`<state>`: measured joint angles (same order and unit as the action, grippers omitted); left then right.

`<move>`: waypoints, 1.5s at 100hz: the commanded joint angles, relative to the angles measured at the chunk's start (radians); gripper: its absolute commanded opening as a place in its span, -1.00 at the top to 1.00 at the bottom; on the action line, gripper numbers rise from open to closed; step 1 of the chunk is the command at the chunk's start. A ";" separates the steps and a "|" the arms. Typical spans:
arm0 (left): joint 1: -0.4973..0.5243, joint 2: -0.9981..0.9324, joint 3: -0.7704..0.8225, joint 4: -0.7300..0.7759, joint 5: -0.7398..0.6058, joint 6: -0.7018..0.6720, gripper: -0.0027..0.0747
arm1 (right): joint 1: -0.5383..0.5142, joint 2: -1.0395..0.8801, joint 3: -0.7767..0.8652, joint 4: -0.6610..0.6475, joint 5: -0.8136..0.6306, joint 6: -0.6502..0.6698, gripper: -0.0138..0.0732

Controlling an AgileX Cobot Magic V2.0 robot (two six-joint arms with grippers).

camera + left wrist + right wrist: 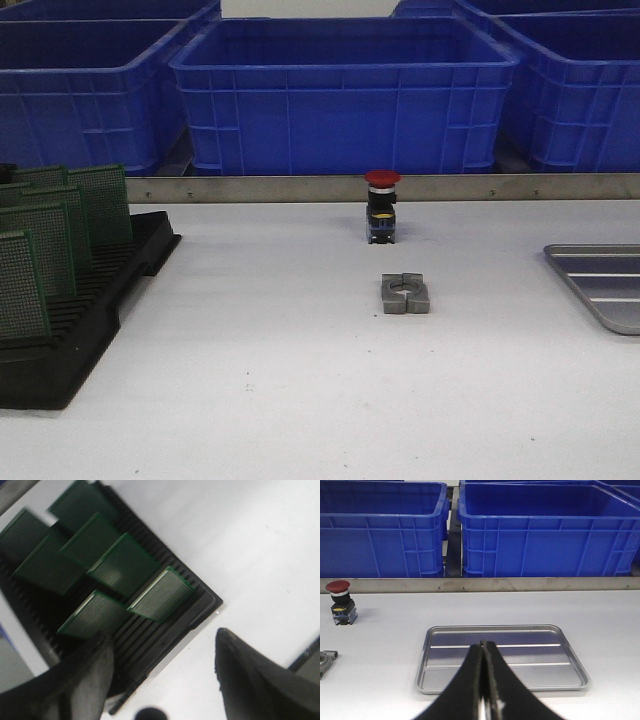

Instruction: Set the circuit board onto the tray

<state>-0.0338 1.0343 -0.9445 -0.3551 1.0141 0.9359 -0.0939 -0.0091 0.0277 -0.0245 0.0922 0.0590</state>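
While left end effector (pixel 162 672) gapes over rack (pixel 150 635), right end effector (pixel 483 680) closed above tray (pixel 440 682)

Silvery metal tray (pixel 502 682) (smooth, faintly glossy); matt black plastic rack (pixel 85 325); glossy blue bins (pixel 345 95)

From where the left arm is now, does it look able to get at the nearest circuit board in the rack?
Probably yes. The left end effector is open above the black rack, and the closest circuit board stands upright near the rack's edge with nothing between it and the fingers.
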 commanded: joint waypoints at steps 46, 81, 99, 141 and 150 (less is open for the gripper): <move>-0.026 0.378 -0.095 -0.083 -0.106 0.590 -0.06 | 0.000 -0.023 -0.001 -0.010 -0.074 -0.003 0.82; -0.081 0.527 -0.095 -0.079 -0.119 0.611 0.15 | 0.000 -0.023 -0.001 -0.010 -0.074 -0.003 0.82; -0.081 0.529 -0.105 -0.077 -0.104 0.611 0.98 | 0.000 -0.023 -0.001 -0.010 -0.074 -0.003 0.82; -0.081 0.515 -0.299 -0.263 0.181 0.611 0.98 | 0.000 -0.023 -0.001 -0.010 -0.074 -0.003 0.82; -0.083 0.515 -0.314 -0.396 0.232 0.611 0.98 | 0.000 -0.023 -0.001 -0.010 -0.074 -0.003 0.82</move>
<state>-0.1088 1.5934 -1.2157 -0.5828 1.1785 1.5535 -0.0939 -0.0091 0.0277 -0.0245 0.0922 0.0590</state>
